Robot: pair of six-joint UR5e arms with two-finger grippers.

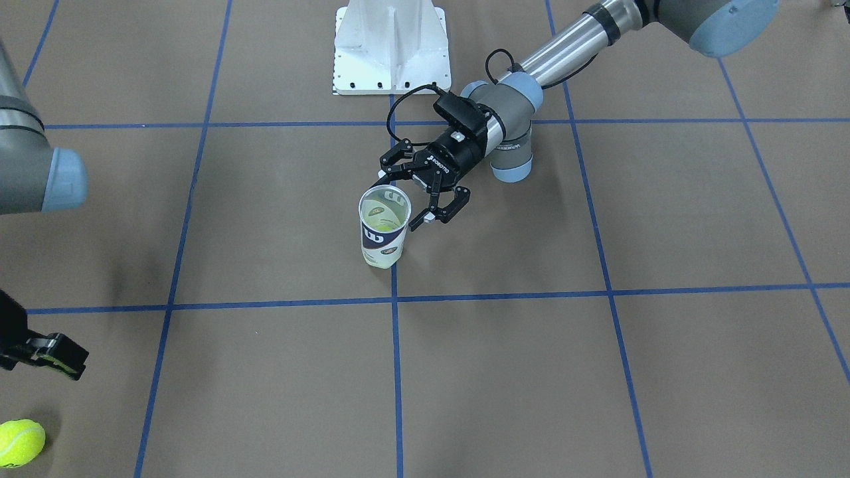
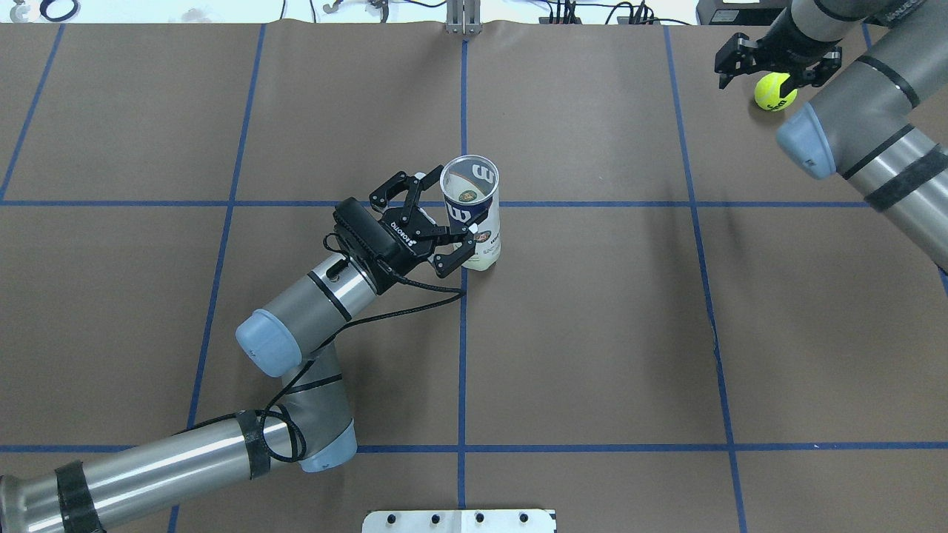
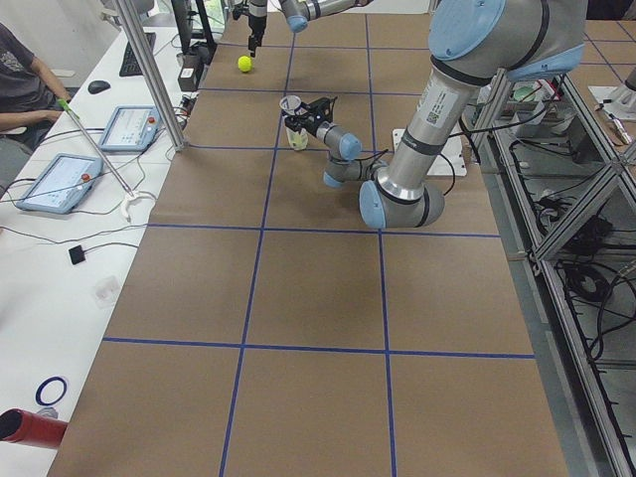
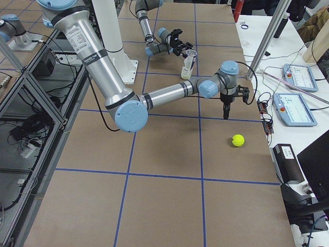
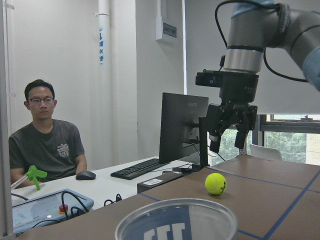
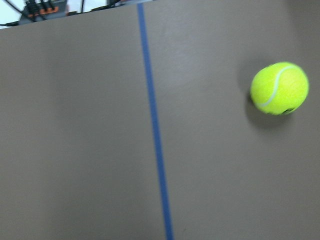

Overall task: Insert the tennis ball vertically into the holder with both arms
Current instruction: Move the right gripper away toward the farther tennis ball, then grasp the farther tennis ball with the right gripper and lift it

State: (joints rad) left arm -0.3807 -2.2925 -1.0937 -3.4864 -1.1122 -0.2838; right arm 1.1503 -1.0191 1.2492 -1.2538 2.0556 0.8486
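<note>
The holder [image 2: 474,215], a clear can with a navy Wilson label, stands upright and open-topped near the table's middle; a yellow-green tint shows at its bottom [image 1: 384,232]. My left gripper [image 2: 444,218] is open, with a finger on each side of the can's near wall; I cannot tell whether they touch it. The can's rim fills the bottom of the left wrist view [image 5: 175,220]. A tennis ball [image 2: 775,91] lies on the table at the far right. My right gripper [image 2: 766,74] hangs open and empty above it, fingers down [image 5: 226,146]. The ball also shows in the right wrist view [image 6: 279,88].
The white base stand [image 1: 392,46] sits at the robot's edge of the table. Blue tape lines [image 2: 463,355] grid the brown surface. Past the far edge, a side desk holds tablets [image 3: 60,184] and a monitor [image 5: 182,125], with a seated operator [image 5: 47,145].
</note>
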